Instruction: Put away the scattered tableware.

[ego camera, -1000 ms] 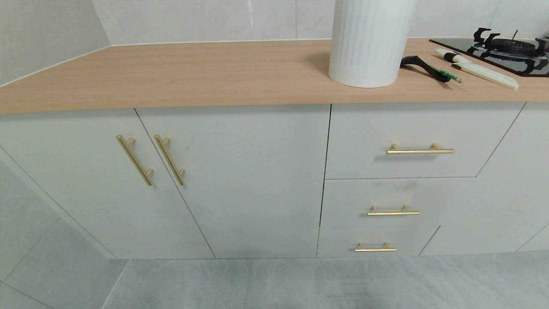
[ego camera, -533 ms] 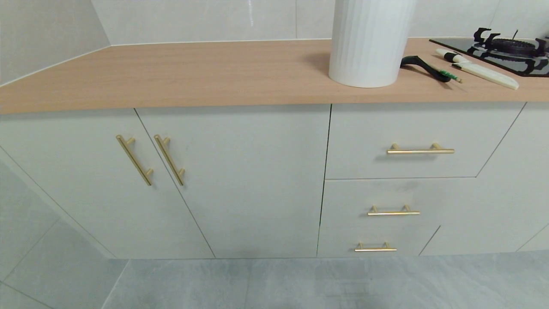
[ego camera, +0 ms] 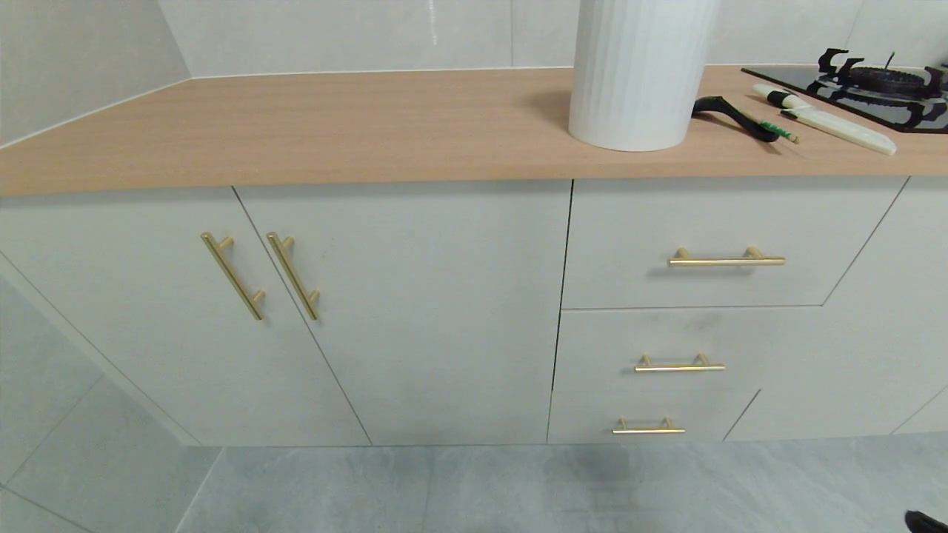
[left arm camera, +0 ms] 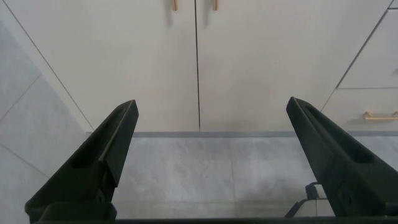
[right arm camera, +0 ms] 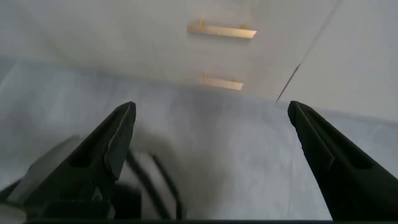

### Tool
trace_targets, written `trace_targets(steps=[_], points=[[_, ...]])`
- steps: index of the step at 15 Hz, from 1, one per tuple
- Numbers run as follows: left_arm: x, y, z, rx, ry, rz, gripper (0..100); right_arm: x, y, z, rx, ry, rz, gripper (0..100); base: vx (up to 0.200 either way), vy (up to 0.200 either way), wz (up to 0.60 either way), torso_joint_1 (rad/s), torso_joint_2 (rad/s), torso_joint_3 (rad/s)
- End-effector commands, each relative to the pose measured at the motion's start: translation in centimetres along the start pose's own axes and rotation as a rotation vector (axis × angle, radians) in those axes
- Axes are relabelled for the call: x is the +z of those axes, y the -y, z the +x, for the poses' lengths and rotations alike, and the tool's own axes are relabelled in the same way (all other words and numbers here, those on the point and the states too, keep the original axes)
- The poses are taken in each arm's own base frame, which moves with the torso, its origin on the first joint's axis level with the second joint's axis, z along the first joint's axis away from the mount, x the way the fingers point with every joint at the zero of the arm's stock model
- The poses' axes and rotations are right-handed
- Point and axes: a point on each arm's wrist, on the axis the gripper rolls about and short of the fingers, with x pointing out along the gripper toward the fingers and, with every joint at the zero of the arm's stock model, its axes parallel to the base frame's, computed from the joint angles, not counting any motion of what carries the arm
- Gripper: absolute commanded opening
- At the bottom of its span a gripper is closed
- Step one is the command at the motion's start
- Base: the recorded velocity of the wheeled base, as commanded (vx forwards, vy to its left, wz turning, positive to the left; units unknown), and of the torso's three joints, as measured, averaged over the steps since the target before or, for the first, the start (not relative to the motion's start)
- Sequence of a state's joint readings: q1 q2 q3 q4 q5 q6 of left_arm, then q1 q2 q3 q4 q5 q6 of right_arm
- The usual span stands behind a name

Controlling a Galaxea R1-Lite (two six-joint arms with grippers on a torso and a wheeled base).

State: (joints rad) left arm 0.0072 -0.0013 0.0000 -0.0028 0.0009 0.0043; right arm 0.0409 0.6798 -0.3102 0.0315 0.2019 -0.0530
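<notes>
Shift: dark part (ego camera: pixel 924 522), likely the right arm, newly at head view's lower right.
Tableware: white knife (ego camera: pixel 837 126) and black-handled utensil (ego camera: pixel 729 115) at right end of wooden counter (ego camera: pixel 333 126), beside white ribbed holder (ego camera: pixel 637 74).
Claws: left gripper (left arm camera: pixel 208 162) and right gripper (right arm camera: pixel 211 162) both spread, empty.
Advice: raise right arm, take knife by handle.

black utensil (ego camera: pixel 729 113), white knife (ego camera: pixel 837 129), flat on countertop (ego camera: pixel 333 126)

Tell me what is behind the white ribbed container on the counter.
A black-handled utensil pokes out from behind the white ribbed container; its far end is covered, as is the counter directly behind.
</notes>
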Motion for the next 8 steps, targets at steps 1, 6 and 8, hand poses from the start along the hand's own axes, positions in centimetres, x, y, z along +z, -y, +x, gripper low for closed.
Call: trace_targets(steps=[1, 6, 8], points=[[0.0, 0.0, 0.0, 0.001, -0.001, 0.000, 100, 4.4, 0.8, 10.5, 0.110, -0.301, 0.009, 100, 0.000, 0.000, 0.00, 0.000, 0.00, 0.000], [0.0, 0.0, 0.0, 0.001, -0.001, -0.001, 100, 4.6, 2.2, 23.2, 0.085, -0.344, 0.012, 100, 0.000, 0.000, 0.00, 0.000, 0.00, 0.000], [0.0, 0.0, 0.0, 0.001, -0.001, 0.000, 100, 2.8, 2.5, 26.2, 0.035, -0.337, -0.002, 100, 0.000, 0.000, 0.00, 0.000, 0.00, 0.000]])
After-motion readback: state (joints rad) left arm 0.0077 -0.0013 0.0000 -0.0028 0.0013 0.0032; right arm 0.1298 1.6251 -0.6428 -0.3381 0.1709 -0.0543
